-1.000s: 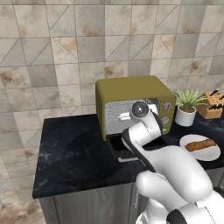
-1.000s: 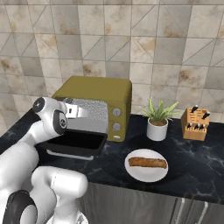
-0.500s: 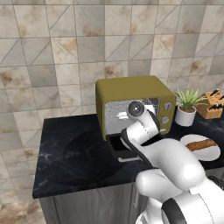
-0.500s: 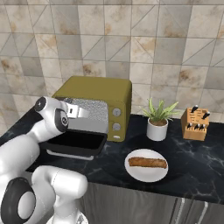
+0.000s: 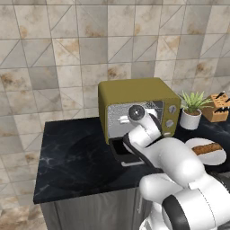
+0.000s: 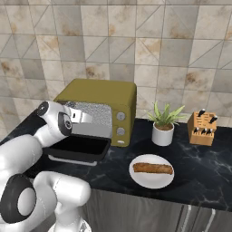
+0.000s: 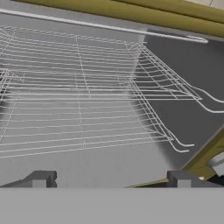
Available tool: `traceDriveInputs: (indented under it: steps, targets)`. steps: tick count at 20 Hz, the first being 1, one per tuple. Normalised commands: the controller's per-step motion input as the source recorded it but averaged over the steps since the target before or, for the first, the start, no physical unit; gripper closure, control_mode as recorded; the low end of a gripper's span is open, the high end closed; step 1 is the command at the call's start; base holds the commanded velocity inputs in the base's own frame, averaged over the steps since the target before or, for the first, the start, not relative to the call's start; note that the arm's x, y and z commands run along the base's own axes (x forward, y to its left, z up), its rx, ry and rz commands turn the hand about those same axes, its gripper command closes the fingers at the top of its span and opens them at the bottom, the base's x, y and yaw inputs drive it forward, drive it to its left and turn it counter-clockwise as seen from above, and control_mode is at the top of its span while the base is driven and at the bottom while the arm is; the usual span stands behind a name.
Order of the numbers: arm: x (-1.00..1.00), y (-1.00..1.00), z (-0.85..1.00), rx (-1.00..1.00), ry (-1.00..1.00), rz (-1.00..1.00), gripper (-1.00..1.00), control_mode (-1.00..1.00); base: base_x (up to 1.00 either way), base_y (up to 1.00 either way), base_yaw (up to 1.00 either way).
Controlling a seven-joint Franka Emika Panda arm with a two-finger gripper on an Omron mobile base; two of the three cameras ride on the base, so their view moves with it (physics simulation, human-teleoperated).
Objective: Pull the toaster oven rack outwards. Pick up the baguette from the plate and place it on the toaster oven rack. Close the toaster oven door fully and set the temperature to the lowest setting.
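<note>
Black marble counter (image 6: 208, 172) is backed by tiled wall (image 6: 136, 41); toaster oven rack (image 7: 87, 100) is seen just ahead of the wide-open gripper (image 7: 109, 179).

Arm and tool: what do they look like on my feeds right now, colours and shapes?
The arm is glossy white with rounded, bulbous links and dark grey to black joint rings; a round grey cap sits on one joint. The tool ends in two small dark grey blocky fingertips. No cables are visible.

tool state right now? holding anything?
Tool: open, holding nothing, its tips at the front of the toaster oven rack.
</note>
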Motion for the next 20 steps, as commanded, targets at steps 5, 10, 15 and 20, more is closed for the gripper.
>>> traceDriveInputs:
  steps: [5, 10, 15, 20]
  targets:
    - [0.02, 0.0, -0.26, 0.0, -0.04, 0.0, -1.0, -1.0, 0.0, 0.0, 0.0]
    - [0.04, 0.0, -0.18, 0.0, -0.1, 0.0, -1.0, -1.0, 0.0, 0.0, 0.0]
    - [0.09, 0.0, -0.07, 0.0, -0.11, 0.0, -1.0, -1.0, 0.0, 0.0, 0.0]
    - [0.14, 0.0, -0.03, 0.0, -0.07, 0.0, -1.0, -1.0, 0.0, 0.0, 0.0]
